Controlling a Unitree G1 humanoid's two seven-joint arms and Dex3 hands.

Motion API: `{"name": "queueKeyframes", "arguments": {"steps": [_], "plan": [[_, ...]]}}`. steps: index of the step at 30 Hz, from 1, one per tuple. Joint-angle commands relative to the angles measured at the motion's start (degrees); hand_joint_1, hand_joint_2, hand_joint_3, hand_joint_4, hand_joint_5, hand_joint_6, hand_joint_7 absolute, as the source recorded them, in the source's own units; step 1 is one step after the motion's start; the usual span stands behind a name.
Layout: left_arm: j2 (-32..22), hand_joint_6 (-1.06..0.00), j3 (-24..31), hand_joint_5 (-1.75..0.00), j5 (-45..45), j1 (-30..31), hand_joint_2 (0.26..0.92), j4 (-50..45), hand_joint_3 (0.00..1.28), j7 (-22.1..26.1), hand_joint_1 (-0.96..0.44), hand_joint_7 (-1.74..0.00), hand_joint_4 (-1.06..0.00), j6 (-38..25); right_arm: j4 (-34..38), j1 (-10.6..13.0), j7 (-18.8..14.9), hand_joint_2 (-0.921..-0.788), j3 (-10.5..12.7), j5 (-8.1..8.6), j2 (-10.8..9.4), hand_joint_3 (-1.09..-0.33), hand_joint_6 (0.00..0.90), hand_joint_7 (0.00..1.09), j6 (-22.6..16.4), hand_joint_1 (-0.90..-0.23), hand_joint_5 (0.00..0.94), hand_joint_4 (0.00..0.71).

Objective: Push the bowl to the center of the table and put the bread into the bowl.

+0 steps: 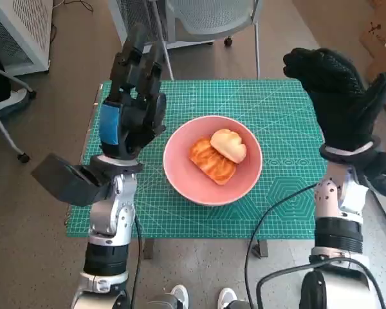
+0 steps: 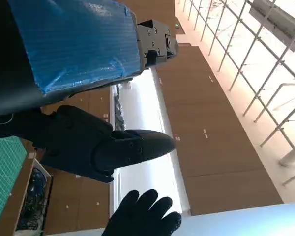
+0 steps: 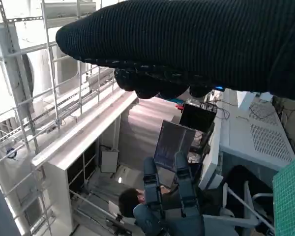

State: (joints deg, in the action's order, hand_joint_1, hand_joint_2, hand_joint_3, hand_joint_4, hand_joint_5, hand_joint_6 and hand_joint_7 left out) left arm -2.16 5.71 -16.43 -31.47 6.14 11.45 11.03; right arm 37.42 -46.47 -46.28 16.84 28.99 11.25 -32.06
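1. At mid-bench [image 1: 289, 212], on the green mat [image 1: 283, 116], sits the pink bowl [image 1: 180, 168] with two bread pieces [image 1: 220, 153] inside.
2. The left robot hand [image 1: 134, 106] is raised beside the bowl, fingers spread, holding nothing.
3. The right robot hand [image 1: 338, 96] is lifted over the mat's right edge, empty and spread.

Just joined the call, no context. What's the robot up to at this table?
Neither hand holds anything right now. The pink bowl sits about mid-table on the green mat, with two pieces of bread already inside it. The left hand is raised above the mat just left of the bowl, fingers apart, and the right hand is lifted up at the table's right edge, also open. By the look of it, both the push and the placing are done.
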Motion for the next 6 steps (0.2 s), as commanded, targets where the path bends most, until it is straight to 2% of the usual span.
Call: {"name": "queueKeyframes", "arguments": {"steps": [1,6], "plan": [[-0.81,0.0,0.49,0.0,0.28,0.48,0.921,-0.93,0.51,0.43,-0.69,-0.31,0.0,0.18,0.5,-0.29,0.85,-0.921,-0.09,-0.94,0.2,-0.729,0.427,0.01,-0.13,-0.649,0.003,0.314],[-1.58,0.0,0.74,0.0,0.43,0.77,0.921,-1.88,0.51,0.56,-0.7,-0.32,0.0,-0.17,0.09,-0.37,1.82,-0.921,-0.53,-1.44,-0.25,-0.726,0.429,0.01,-0.41,-0.654,0.004,0.316]]}}
